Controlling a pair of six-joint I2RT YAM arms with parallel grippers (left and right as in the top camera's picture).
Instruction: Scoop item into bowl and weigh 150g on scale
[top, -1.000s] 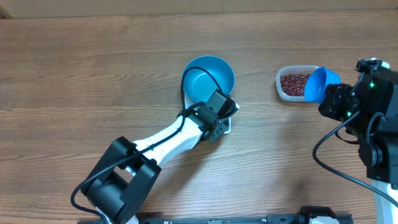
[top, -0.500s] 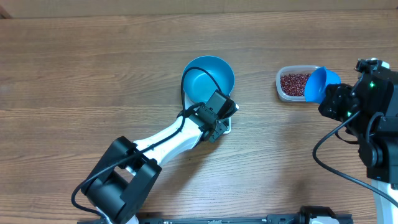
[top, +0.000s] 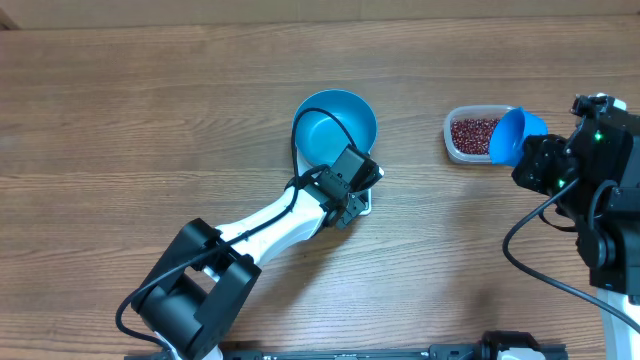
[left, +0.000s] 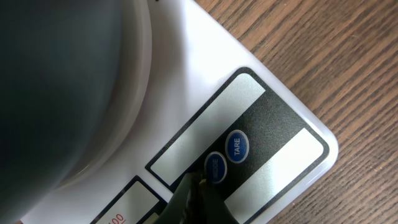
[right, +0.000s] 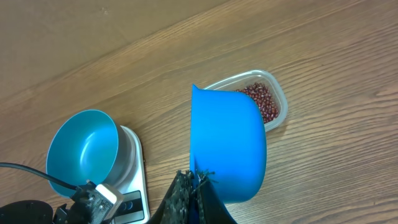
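Beans (top: 474, 131) lie in the clear tub (top: 452, 146) at the right of the overhead view. The blue bowl (top: 335, 122) sits on the white scale (left: 273, 81) at centre frame. My left gripper (left: 194, 194) is clenched, its tip at the lower blue button (left: 216, 168) on the scale's front panel, just beside the TARE button (left: 237, 146). My right gripper (right: 194, 186) is clamped on the blue scoop (right: 227, 149), which hangs tilted over the tub's right end.
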